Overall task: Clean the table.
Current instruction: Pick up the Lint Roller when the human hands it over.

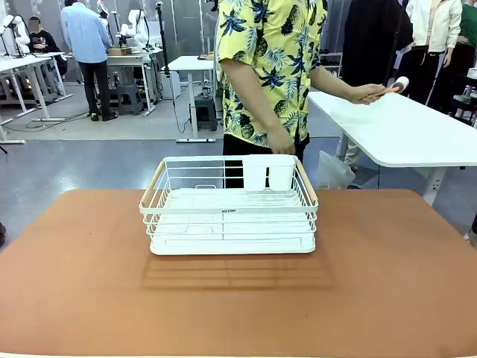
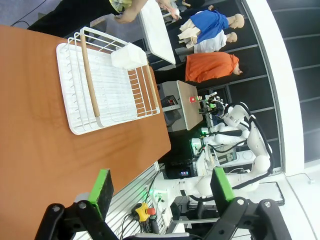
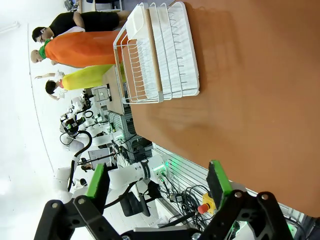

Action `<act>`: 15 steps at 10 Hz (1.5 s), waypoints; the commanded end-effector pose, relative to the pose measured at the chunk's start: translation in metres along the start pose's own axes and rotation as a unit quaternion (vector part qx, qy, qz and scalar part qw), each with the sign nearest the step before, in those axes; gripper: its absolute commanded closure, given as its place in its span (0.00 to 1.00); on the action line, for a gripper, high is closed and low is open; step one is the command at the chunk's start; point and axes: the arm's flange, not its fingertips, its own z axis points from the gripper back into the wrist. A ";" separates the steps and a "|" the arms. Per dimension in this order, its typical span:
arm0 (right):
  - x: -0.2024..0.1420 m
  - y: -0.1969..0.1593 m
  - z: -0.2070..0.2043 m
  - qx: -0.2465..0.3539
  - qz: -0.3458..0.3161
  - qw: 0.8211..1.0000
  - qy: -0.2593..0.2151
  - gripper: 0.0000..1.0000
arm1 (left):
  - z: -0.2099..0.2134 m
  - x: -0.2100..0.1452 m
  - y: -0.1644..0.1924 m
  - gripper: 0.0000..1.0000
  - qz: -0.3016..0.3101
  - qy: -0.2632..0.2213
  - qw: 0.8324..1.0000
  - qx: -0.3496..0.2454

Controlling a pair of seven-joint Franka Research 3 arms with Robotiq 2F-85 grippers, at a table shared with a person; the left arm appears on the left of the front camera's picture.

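Table [image 1: 387, 283], reddish-brown top, lies under and all around the white wire dish rack [image 1: 227, 216], which sits mid-width toward the far edge. The rack has a wooden handle on each short side and a white cutlery holder [image 1: 268, 171] at its far rim. Behind the rack stands a person [image 1: 272, 67] in a yellow flowered shirt. The person's lowered hand [image 1: 281, 140] is just above the cutlery holder; I cannot tell if it touches. The person's raised hand [image 1: 369, 92] holds a small white roll [image 1: 401, 83] over the white table [image 1: 410, 134], beyond the rack to its right. My left hand [image 2: 162, 184] hovers well apart from the rack, fingers spread wide, nothing between them. My right hand [image 3: 157, 177] is likewise well apart from the rack: fingers apart, nothing gripped.
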 end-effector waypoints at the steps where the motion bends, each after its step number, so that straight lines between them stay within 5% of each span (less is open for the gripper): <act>1: 0.000 0.001 0.000 -0.002 -0.001 1.000 -0.004 0.00 | 0.002 -0.002 0.000 0.00 -0.001 -0.003 1.000 -0.004; 15: 0.000 0.001 0.000 -0.002 -0.001 1.000 -0.004 0.00 | 0.002 -0.002 0.000 0.00 -0.001 -0.003 1.000 -0.004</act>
